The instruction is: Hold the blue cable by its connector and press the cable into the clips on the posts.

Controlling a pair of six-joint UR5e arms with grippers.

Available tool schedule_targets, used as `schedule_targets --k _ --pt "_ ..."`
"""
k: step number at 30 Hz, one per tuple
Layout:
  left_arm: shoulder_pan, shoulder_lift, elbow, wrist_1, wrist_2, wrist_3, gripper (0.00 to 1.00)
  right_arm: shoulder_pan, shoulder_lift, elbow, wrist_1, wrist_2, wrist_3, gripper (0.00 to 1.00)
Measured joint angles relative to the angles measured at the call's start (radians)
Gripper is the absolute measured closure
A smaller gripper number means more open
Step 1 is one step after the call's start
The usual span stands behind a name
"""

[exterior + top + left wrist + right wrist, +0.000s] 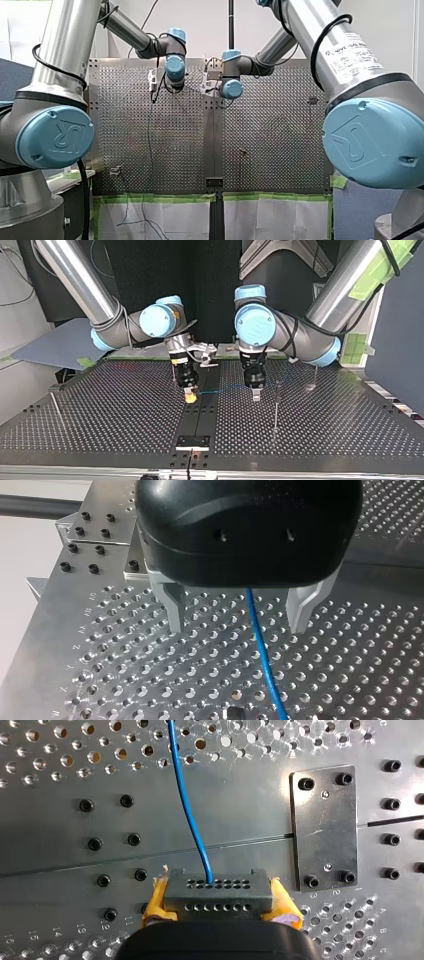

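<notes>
While the blue cable (186, 805) comes out of a hole in the dark connector (217, 892), my right pincer (219, 904) is clenched on that connector, with one yellow pad (156, 902) on each short end. The connector sits low over the bench (60, 820), above the bare strip with bolt heads, near a black plate (325, 827) bolted across the seam. From the connector the cable curves away ahead of the pincer and out over the perforated area.

Left wrist view: the same cable (262, 655) runs between the grey metal fingers (172, 607) of my left pincer (237, 617) and touches neither. That pincer is released, with a wide gap and its fingertips close above the bench holes.

Top view: the cable (225, 388) is a thin, faint blue line strung between the two pincers near the bench middle. The right pincer (190, 396) is just left of the seam, yellow showing at its tip, and the left pincer (256, 393) is to the right of it. A thin upright post (275, 407) stands just beside the left pincer, on the view's right side. Cannot tell whether the cable reaches its clip. A second thin post (55, 407) stands near the view's left edge, well apart from both pincers.

Front view: both pincers are at the far end of the bench, close together, too small to read the fingers.
</notes>
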Motion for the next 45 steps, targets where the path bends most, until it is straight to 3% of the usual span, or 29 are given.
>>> schedule_targets --k 4,6,8,9,10,11,12,13,14,15,16,21,30,39,45 --pt "-0.002 0.0 0.002 -0.001 -0.001 0.001 0.0 0.0 0.0 0.0 0.0 -0.001 0.0 1.0" --pt "-0.005 0.0 0.002 -0.001 -0.001 0.001 0.05 0.0 0.001 0.0 0.001 -0.001 0.0 1.0" --pt "-0.007 0.001 0.002 -0.001 -0.002 0.002 0.27 0.0 0.0 0.0 0.001 -0.001 0.0 1.0" --pt "-0.008 0.001 0.002 -0.001 -0.002 0.002 0.27 0.0 0.0 0.0 0.001 -0.001 0.0 1.0" --pt "-0.009 0.001 0.002 -0.001 -0.002 0.002 0.38 0.0 0.0 0.0 0.001 -0.001 0.0 1.0" --pt "-0.01 0.001 0.002 -0.001 -0.002 0.003 0.57 0.0 0.0 0.0 0.002 -0.001 0.0 1.0" --pt "-0.01 0.001 0.002 0.0 -0.001 0.004 0.57 0.0 0.0 0.0 0.002 -0.001 0.0 1.0" --pt "-0.011 0.001 0.002 0.0 -0.001 0.008 0.79 0.0 0.0 0.0 0.002 0.0 0.0 1.0" --pt "-0.011 0.001 0.002 0.0 -0.001 0.012 0.93 0.0 0.0 0.0 0.002 0.0 0.0 1.0" --pt "-0.011 0.001 0.002 0.0 -0.001 0.016 0.93 0.0 0.0 0.0 0.003 0.0 0.0 1.0" --pt "-0.011 0.001 0.002 0.001 -0.001 0.023 1.0 0.0 0.0 0.0 0.003 0.0 0.0 1.0" --pt "-0.012 0.0 0.002 0.013 -0.003 0.046 1.0 0.001 0.001 0.0 0.004 0.0 0.0 1.0" --pt "-0.012 0.0 0.002 0.032 -0.02 0.035 1.0 0.002 0.001 0.0 0.006 0.002 0.004 1.0" --pt "-0.012 -0.001 0.002 0.089 -0.024 0.04 1.0 0.001 0.002 0.005 0.015 0.007 0.019 1.0" --pt "-0.02 -0.011 0.002 0.14 -0.025 0.011 1.0 -0.002 0.002 0.03 0.026 0.013 0.024 1.0"
